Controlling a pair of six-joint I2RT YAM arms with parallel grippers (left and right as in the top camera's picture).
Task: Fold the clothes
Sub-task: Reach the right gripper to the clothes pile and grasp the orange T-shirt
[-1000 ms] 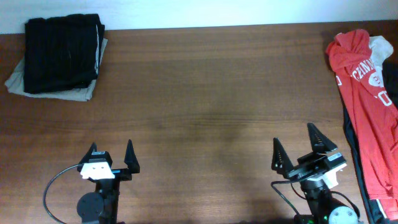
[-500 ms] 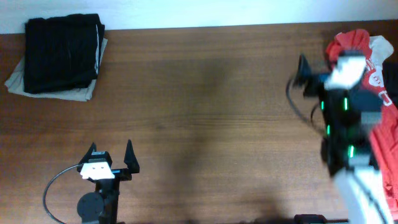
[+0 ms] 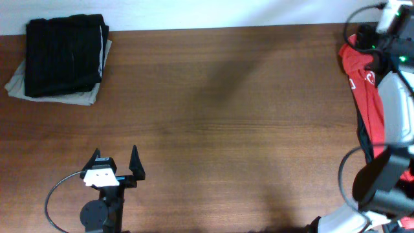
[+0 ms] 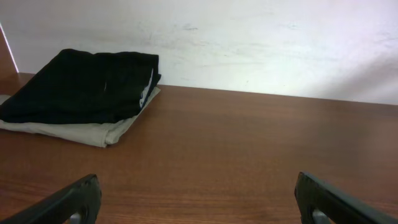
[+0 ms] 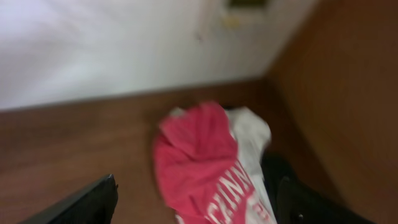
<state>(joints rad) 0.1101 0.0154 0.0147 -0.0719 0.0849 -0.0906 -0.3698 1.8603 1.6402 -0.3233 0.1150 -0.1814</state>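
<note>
Over the crumpled T-shirt (image 5: 199, 162), the right tool (image 5: 196, 200) hung wide open.
Overhead, the red-orange T-shirt (image 3: 372, 103) lay bunched at the worktop's (image 3: 226, 97) right edge, with the left tool (image 3: 116, 153) parted and empty near the front. The left wrist showed only a folded black-over-beige stack (image 4: 81, 87). The right wrist was blurred: soft, creased cloth below empty fingers (image 5: 81, 202). Pinching one edge layer, not the heap, would likely spread it best.

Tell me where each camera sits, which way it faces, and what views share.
Overhead: above the table, looking straight down; left pincer and right arm show.
Left wrist: low, facing the wall and folded pile; fingertips at bottom corners.
Right wrist: raised, looking down at the T-shirt; fingertips at bottom corners.
Shared: overhead also shows pile and T-shirt.
</note>
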